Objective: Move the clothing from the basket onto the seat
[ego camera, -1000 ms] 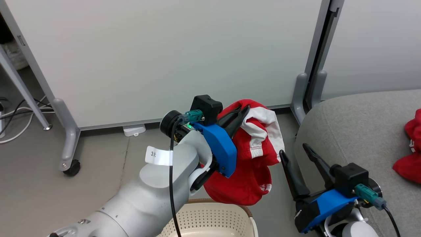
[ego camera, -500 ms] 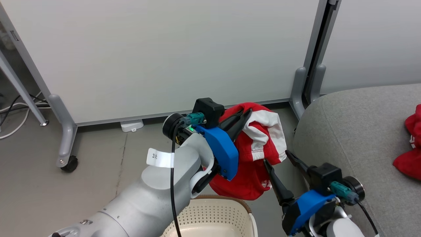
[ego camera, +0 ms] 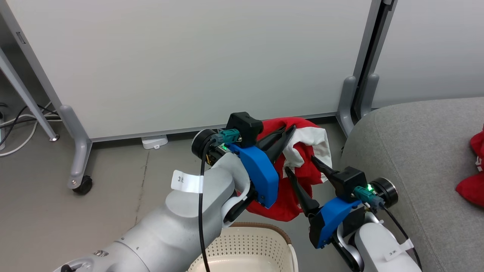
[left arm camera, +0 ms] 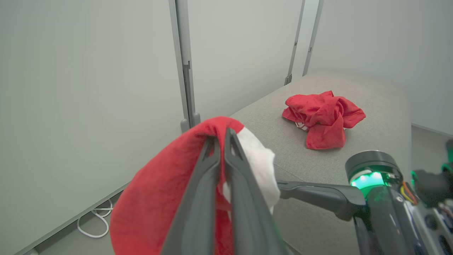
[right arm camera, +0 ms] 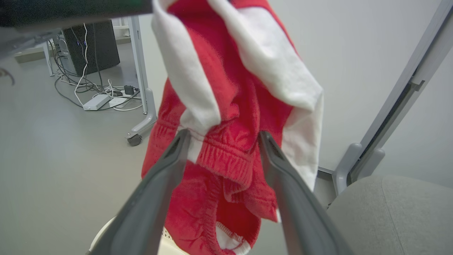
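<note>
A red piece of clothing with white trim (ego camera: 281,202) hangs above the basket (ego camera: 261,226), pinched at its top by my left gripper (ego camera: 288,130), which is shut on it (left arm camera: 221,136). My right gripper (ego camera: 300,164) is open, one finger on each side of the hanging fabric's ribbed band (right arm camera: 223,136). The cream perforated basket sits at the bottom centre of the head view. The grey seat (ego camera: 423,151) lies to the right, and another red garment (left arm camera: 324,118) lies crumpled on it (ego camera: 472,185).
White partition panels stand behind on grey feet, one with a caster (ego camera: 79,162). A grey post (ego camera: 355,94) rises right beside the seat's corner. Cables (ego camera: 15,128) and a small white box (ego camera: 153,141) lie on the grey floor.
My right gripper has moved left and down from beside the seat until its open fingers straddle the hanging garment. The left gripper keeps its hold in much the same place.
</note>
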### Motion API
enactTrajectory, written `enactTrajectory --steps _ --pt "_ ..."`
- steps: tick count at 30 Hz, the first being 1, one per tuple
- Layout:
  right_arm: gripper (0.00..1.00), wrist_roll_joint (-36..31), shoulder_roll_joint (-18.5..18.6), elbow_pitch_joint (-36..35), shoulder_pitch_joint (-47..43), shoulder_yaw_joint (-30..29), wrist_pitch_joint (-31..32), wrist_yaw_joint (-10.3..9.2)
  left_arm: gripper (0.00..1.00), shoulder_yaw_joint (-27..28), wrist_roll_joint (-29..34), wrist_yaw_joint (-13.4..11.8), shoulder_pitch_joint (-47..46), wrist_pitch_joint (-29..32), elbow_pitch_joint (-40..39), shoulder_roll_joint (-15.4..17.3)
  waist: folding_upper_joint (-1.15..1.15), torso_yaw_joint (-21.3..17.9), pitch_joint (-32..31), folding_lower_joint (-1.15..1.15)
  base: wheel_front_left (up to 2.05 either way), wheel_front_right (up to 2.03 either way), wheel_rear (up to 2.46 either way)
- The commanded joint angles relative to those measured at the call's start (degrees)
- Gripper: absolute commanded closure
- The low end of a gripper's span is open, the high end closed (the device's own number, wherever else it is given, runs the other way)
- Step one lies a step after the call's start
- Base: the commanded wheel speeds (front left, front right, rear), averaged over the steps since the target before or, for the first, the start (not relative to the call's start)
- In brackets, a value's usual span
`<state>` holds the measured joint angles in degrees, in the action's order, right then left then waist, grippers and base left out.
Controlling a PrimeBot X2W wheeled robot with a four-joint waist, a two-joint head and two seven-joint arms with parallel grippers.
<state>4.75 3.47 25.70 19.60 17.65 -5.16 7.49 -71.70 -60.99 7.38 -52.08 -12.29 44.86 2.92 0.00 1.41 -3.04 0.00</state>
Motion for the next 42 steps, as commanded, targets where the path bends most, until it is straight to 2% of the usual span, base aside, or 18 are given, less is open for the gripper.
enactTrajectory --steps 1,10,15,16,17,18,29,42 --pt "0.00 0.9 -0.2 1.4 1.8 0.7 -0.7 0.01 1.00 -0.3 0.0 0.1 -0.9 -0.4 -0.1 0.0 0.00 0.1 0.1 0.00 0.00 0.00 0.00" --pt "0.00 4.7 -0.6 11.2 8.4 3.6 1.4 0.01 1.00 -0.8 -0.6 0.1 -0.7 -0.1 -1.0 0.0 0.00 0.0 0.2 0.00 0.00 0.00 0.00" --pt "0.00 8.8 -0.6 15.2 11.4 7.2 1.5 0.01 1.00 -1.0 -1.0 0.1 -0.7 -0.1 -1.7 0.0 0.00 0.0 0.2 0.00 0.00 0.00 0.00" --pt "0.54 9.7 -0.6 16.0 11.7 7.8 1.6 0.01 1.00 -1.0 -1.0 0.1 -0.7 0.0 -1.8 0.0 0.00 0.0 0.2 0.00 0.00 0.00 0.00" --pt "0.54 9.7 -0.6 16.0 11.7 7.8 1.6 0.01 1.00 -1.0 -1.0 0.1 -0.7 0.0 -1.8 0.0 0.00 0.0 0.2 0.00 0.00 0.00 0.00" --pt "1.00 10.2 -0.6 16.7 12.2 8.4 1.4 0.01 1.00 -1.1 -0.9 0.1 -0.7 0.0 -1.8 0.0 0.00 0.1 0.2 0.00 0.00 0.00 0.00" --pt "1.00 12.6 -0.6 21.9 14.8 10.6 -1.9 0.01 1.00 -1.4 -1.2 0.1 -0.4 -0.2 -1.1 0.0 0.00 -0.6 0.0 0.00 0.00 0.00 0.00" --pt "1.00 13.6 -0.6 24.5 16.2 12.6 -4.1 0.01 1.00 -1.5 -1.9 0.1 -0.4 -0.6 -0.3 0.0 0.00 -2.0 0.0 0.00 0.00 0.00 0.00"
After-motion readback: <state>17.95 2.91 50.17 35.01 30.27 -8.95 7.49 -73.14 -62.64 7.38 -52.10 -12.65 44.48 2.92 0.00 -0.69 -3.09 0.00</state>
